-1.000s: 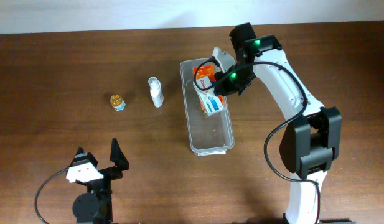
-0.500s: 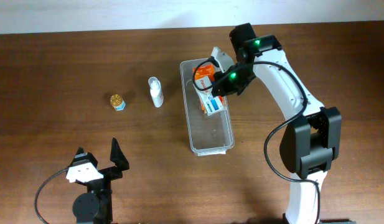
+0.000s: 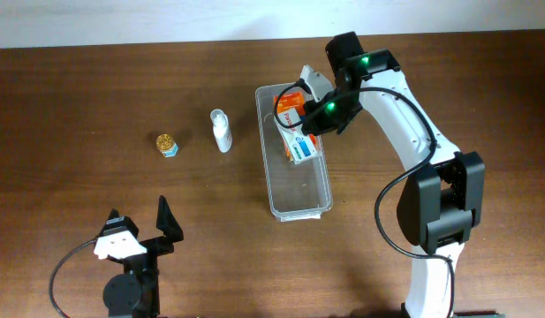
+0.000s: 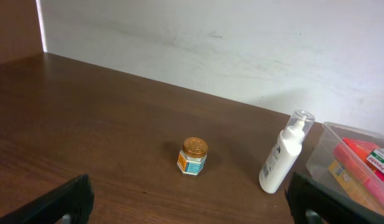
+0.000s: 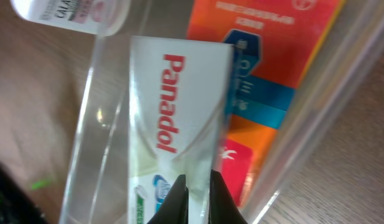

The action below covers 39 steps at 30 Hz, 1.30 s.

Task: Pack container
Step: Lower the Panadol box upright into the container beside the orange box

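The container (image 3: 298, 187) lay near the far edge of the desk (image 3: 78, 97), partly filled; the right jaws, pressed together, seemed to nudge the Panadol box (image 5: 173, 112) flat. The left jaws stood spread wide; next, probably, they must fetch the bottle (image 3: 221, 131).

- The right arm (image 3: 391, 93) wore white shells between black joints, with two green lights (image 3: 365, 62) near its wrist.
- A black cable (image 3: 379, 212) looped beside it.
- The left end effector (image 3: 138, 223) had black fingers (image 3: 166, 221) on a white block (image 3: 116, 238).
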Each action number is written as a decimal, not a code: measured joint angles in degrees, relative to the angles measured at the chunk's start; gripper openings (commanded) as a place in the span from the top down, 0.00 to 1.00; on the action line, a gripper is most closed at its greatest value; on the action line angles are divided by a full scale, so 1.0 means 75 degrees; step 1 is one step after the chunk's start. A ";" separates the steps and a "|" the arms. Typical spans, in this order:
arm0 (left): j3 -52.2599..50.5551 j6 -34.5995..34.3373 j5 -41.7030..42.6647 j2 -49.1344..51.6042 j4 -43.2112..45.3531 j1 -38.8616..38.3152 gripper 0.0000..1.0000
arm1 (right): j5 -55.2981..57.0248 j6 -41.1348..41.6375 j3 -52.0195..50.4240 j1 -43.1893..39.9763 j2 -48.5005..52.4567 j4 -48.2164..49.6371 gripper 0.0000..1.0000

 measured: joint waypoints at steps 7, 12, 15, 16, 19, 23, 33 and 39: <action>0.0000 0.0000 0.0000 0.0000 0.0000 0.0000 0.01 | 0.0245 -0.0035 0.0000 0.0000 0.0009 0.0003 0.95; 0.0000 0.0000 0.0000 0.0000 0.0000 0.0000 0.01 | 0.0152 -0.0082 0.0000 -0.0003 0.0224 -0.0166 0.96; 0.0000 0.0000 0.0003 0.0000 0.0000 0.0000 0.00 | 0.0020 -0.0111 0.0000 -0.0003 0.0239 -0.0198 0.96; 0.0000 0.0000 0.0000 0.0000 0.0000 0.0000 0.01 | -0.0015 -0.0137 0.0000 -0.0003 0.0239 -0.0195 0.96; 0.0000 0.0000 0.0000 0.0000 0.0000 0.0000 0.01 | -0.0102 -0.0169 0.0000 -0.0003 0.0245 -0.0201 0.96; 0.0000 0.0000 0.0000 0.0000 0.0000 0.0000 0.01 | -0.0192 -0.0189 0.0000 -0.0003 0.0245 -0.0207 0.96; 0.0000 0.0000 0.0000 0.0000 0.0000 0.0000 0.01 | -0.0425 -0.0198 0.0219 -0.0003 0.0335 -0.0399 0.96; 0.0000 0.0000 0.0000 0.0000 0.0000 0.0000 0.01 | -0.0673 -0.0198 0.0358 -0.0003 0.0358 -0.0425 0.95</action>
